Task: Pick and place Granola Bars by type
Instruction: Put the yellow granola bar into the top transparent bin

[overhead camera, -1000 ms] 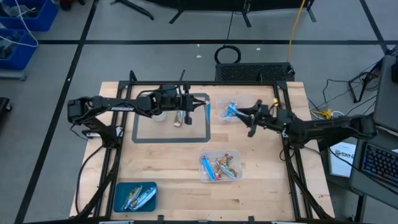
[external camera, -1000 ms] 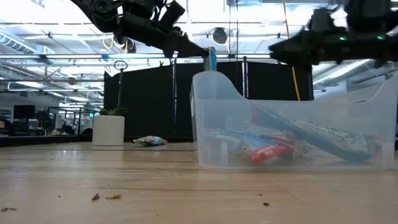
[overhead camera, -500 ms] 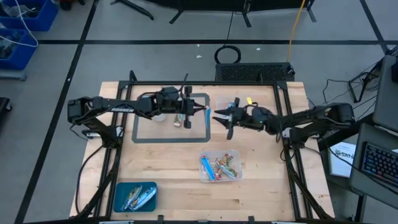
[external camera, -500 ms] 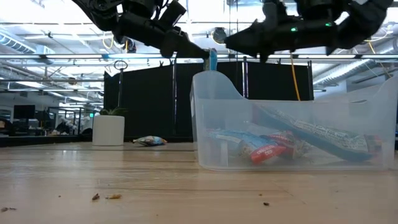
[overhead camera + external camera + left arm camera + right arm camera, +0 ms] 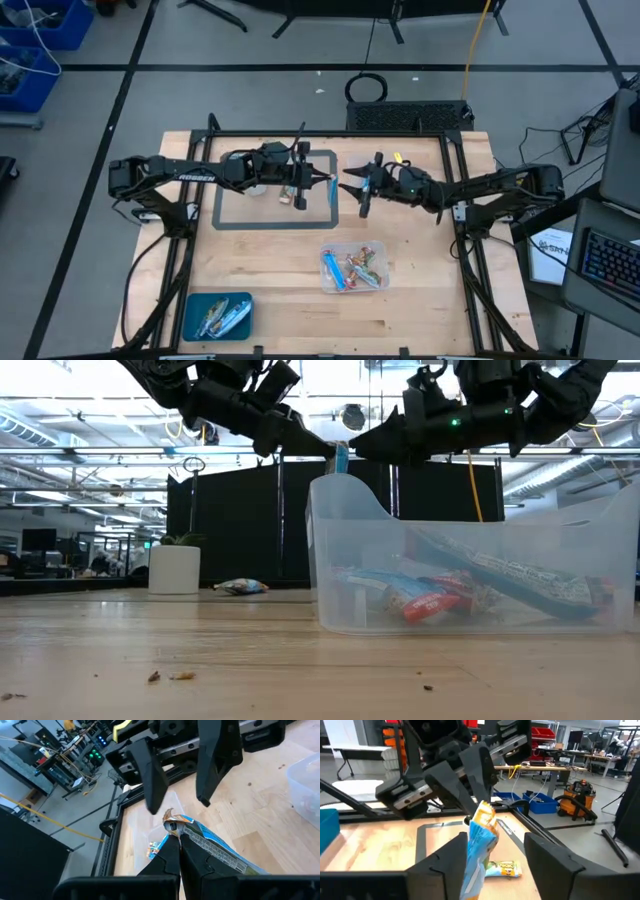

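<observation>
My left gripper (image 5: 325, 181) is shut on a blue-white granola bar (image 5: 334, 186), held high above the table over the right edge of the taped rectangle (image 5: 222, 205). The bar also shows in the low view (image 5: 341, 457) and in the left wrist view (image 5: 212, 851). My right gripper (image 5: 354, 190) is open, and its two fingers (image 5: 445, 865) stop just short of the bar (image 5: 479, 845), to its right. A yellow-green bar (image 5: 287, 196) lies flat on the table inside the rectangle. My left gripper pinches the bar's crimped wrapper end (image 5: 172, 826) between its two fingertips. The fingers come about level from the table's left side. The rest of the bar sticks out past the fingertips, lifted clear of the table.
A clear bin (image 5: 380, 283) holding several mixed bars stands at the table's near middle and fills the low view (image 5: 330, 560). A blue tray (image 5: 195, 300) with silvery bars sits at the near left corner. A small white cup (image 5: 256, 187) stands inside the rectangle.
My right gripper has swung from the table's far right toward the left, up to the held bar, and its open fingers are now just right of it. My left gripper and the bar have kept still.
</observation>
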Controlling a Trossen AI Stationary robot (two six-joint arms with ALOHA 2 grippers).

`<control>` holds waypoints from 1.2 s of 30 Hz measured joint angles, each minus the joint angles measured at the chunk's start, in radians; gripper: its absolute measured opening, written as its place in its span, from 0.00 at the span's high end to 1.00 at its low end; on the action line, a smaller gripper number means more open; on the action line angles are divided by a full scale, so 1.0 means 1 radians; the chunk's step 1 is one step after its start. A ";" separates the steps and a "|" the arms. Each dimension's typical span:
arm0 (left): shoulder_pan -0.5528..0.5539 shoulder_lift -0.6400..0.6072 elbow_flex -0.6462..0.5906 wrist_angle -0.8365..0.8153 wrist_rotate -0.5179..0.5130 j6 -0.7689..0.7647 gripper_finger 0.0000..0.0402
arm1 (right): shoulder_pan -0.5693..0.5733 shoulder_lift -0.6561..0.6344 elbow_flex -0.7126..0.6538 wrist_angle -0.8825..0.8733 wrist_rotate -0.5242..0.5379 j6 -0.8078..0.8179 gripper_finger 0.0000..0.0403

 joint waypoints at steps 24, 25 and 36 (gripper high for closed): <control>-0.024 -0.001 0.000 0.048 0.000 0.009 0.99 | -0.008 -0.001 0.000 0.023 -0.081 0.098 0.50; -0.024 -0.001 0.000 0.051 0.000 0.009 0.99 | -0.008 0.000 0.000 0.023 -0.081 0.103 0.50; -0.024 -0.001 0.000 0.054 0.001 -0.001 0.99 | -0.008 0.122 0.057 0.066 -0.080 0.108 0.51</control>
